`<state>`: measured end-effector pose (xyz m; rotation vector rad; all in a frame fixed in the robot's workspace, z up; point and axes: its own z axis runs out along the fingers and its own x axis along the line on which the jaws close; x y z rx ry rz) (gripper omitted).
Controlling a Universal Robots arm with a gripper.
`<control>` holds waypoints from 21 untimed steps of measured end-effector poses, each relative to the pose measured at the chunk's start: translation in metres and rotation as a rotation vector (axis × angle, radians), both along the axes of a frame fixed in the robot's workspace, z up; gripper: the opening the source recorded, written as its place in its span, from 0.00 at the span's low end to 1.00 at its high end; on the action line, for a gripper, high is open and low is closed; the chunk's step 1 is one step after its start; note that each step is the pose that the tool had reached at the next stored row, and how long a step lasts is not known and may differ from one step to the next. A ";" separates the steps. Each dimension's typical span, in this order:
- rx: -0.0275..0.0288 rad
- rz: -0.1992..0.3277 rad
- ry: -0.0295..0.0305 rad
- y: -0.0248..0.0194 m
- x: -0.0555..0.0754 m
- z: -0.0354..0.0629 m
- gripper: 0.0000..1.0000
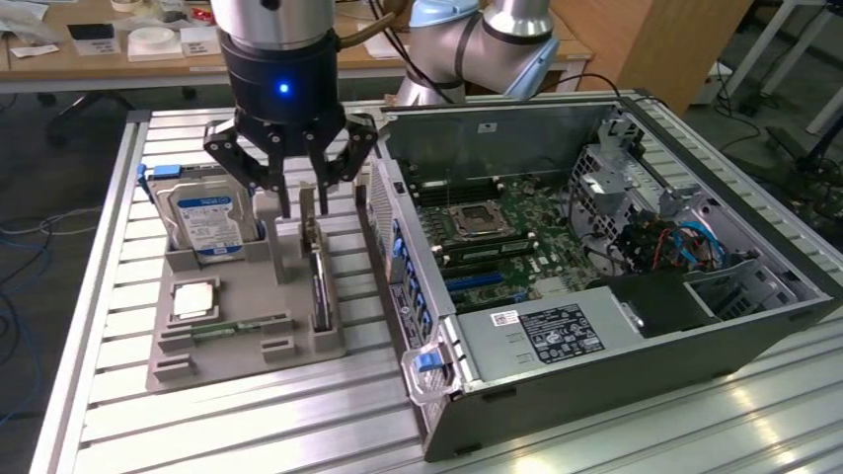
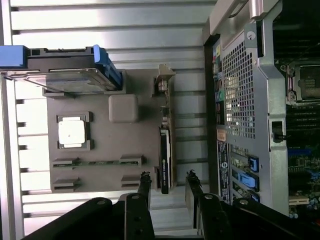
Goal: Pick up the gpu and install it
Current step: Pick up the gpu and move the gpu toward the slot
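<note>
The gpu [image 1: 316,265] stands on its long edge in a slot of the grey holder tray [image 1: 251,357], its silver bracket end toward the arm. My gripper [image 1: 300,203] hangs over the card, well short of that end, open, one finger on each side of the card. From the wrist, the gpu [image 2: 164,150] appears as a thin dark strip running between my two black fingertips [image 2: 145,184]. Small gaps separate them from the card on both sides of my gripper [image 2: 168,183]. Nothing is held.
The holder tray [image 2: 100,145] also carries a hard drive [image 1: 211,222] with a blue label, a processor chip [image 1: 195,296] and a memory stick [image 1: 240,328]. An open computer case [image 1: 527,138] lies on the exterior view's right, its motherboard [image 1: 507,237] exposed, its perforated rear panel [image 2: 240,100] close to the gpu.
</note>
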<state>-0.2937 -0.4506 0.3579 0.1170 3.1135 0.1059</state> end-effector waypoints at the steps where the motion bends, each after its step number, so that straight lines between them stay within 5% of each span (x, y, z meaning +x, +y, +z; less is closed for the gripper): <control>1: 0.0006 0.000 0.0000 0.0000 0.000 -0.0018 0.42; 15: 0.0025 0.000 0.0000 0.0000 0.000 -0.0268 0.42; 21: 0.0024 0.000 0.0001 0.0000 0.000 -0.0289 0.42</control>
